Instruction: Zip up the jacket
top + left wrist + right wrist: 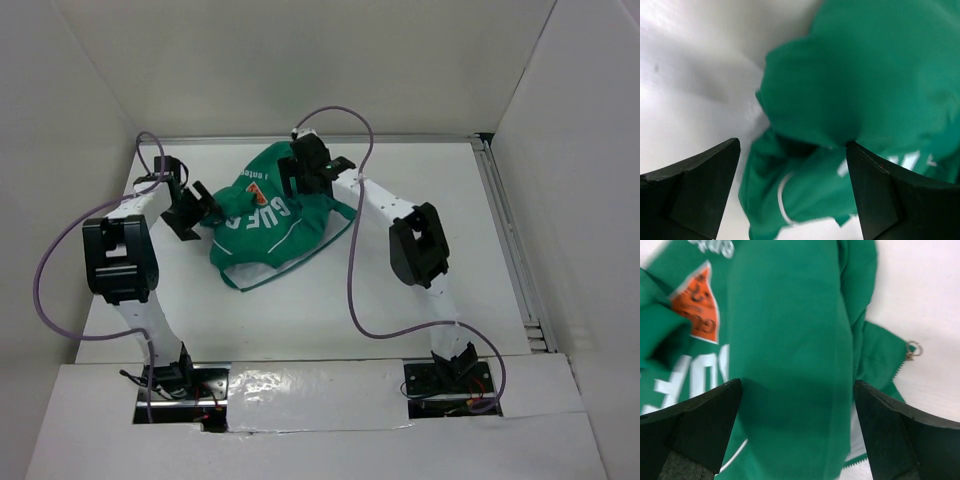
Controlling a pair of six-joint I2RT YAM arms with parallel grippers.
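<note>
1. The jacket [270,225] is bright green outside, with a pale lining.
2. Its lettering [682,382] is white block capitals on the green.
3. The patch [697,302] is orange with a white edge; its darker print is too blurred to read.
4. The piping [782,197] is a thin white curve on the green.
5. The zip teeth [900,371] are white along a green edge; the ring [913,350] is dull metal.
6. The table [300,320] is plain white.
7. The left arm [120,260] and right arm [418,245] are black at the joints with white links.
8. The cables [45,290] are purple.
9. The left gripper [792,144] and right gripper [797,383] are matte black.
</note>
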